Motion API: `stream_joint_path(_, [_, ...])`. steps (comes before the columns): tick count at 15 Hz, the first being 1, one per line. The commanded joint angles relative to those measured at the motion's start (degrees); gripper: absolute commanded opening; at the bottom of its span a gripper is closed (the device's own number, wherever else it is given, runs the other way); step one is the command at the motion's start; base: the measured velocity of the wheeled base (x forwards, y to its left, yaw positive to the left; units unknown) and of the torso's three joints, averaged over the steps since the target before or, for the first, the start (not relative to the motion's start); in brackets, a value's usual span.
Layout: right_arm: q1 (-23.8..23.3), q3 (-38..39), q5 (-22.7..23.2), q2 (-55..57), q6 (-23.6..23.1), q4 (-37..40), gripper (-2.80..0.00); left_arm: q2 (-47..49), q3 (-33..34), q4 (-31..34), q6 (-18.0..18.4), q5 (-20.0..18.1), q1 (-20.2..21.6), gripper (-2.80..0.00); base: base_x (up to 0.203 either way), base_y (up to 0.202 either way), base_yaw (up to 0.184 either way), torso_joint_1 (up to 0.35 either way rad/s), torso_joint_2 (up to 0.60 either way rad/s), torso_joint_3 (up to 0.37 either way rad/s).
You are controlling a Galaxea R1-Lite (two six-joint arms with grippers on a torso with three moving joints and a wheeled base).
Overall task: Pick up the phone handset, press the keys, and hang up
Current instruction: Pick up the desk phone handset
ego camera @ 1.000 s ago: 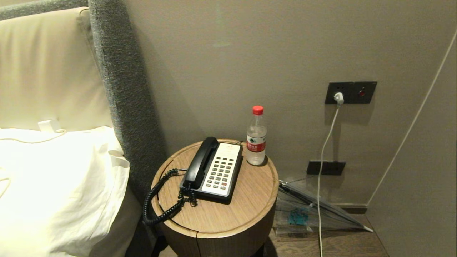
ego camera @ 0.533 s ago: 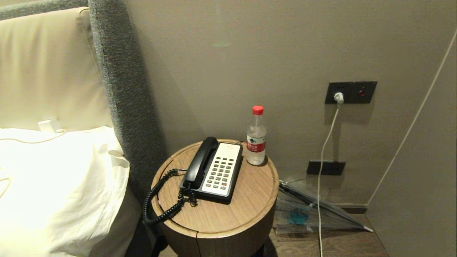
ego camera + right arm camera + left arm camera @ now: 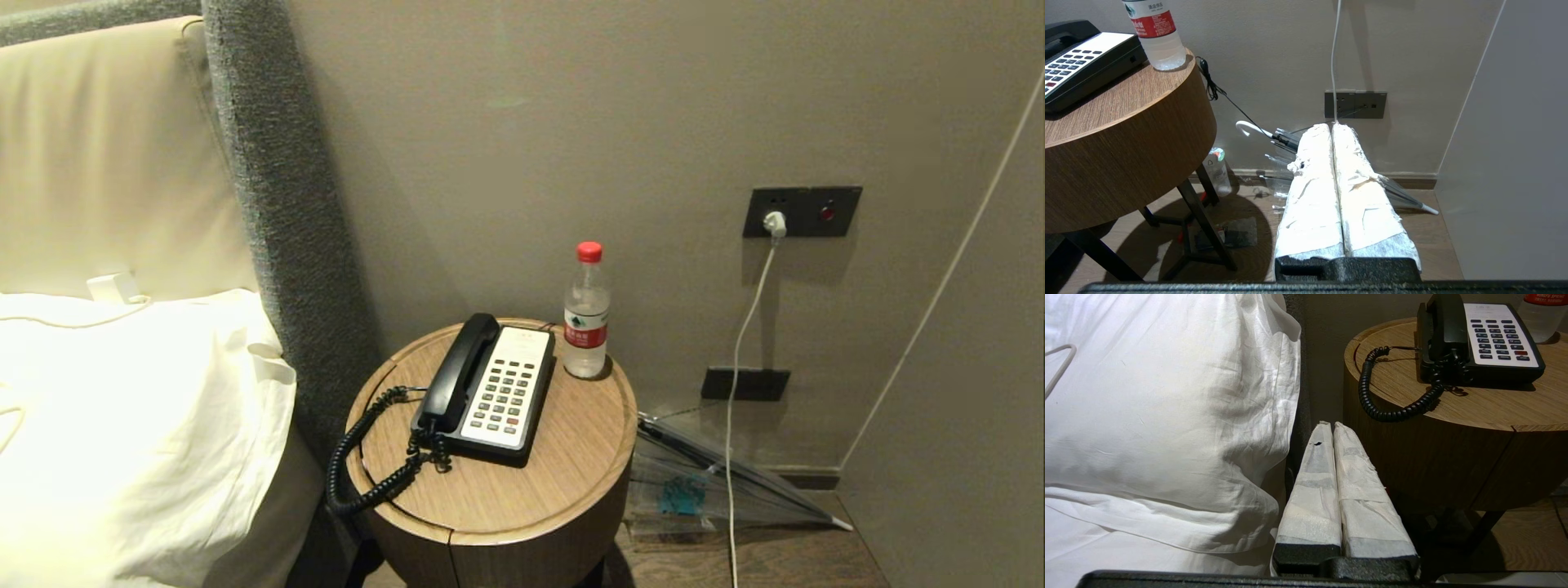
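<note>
Water bottle (image 3: 586, 314) stands on the round counter (image 3: 563, 482) beside the phone base (image 3: 504, 392), handset (image 3: 457, 374) cradled; both pincers, left (image 3: 1329, 425) and right (image 3: 1331, 126), are closed, empty, below it.

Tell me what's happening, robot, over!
Both grippers, left and right, shut, empty, below tabletop. Phone handset on its base. Water bottle beside base.

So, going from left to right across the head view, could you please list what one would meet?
Pillow → coiled cord → phone handset → keypad → water bottle → white cable.
</note>
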Motion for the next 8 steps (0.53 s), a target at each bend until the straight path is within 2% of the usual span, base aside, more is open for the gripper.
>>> stream_joint_path(1, [0.0, 0.0, 0.0, 0.0, 0.0, 0.0, -2.80, 0.1, 0.1, 0.0, -0.2, 0.0, 0.0, -2.80, 0.000, 0.000, 0.000, 0.000, 0.00, 0.000])
stream_joint_path(5, [0.0, 0.0, 0.0, 0.0, 0.0, 0.0, -2.80, 0.1, 1.4, -4.0, -0.2, 0.2, 0.0, -2.80, 0.000, 0.000, 0.000, 0.001, 0.00, -0.011])
stream_joint_path(8, [0.0, 0.0, 0.0, 0.0, 0.0, 0.0, -2.80, 0.1, 1.4, -4.1, -0.3, 0.2, 0.0, -2.80, 0.000, 0.000, 0.000, 0.002, 0.01, -0.142])
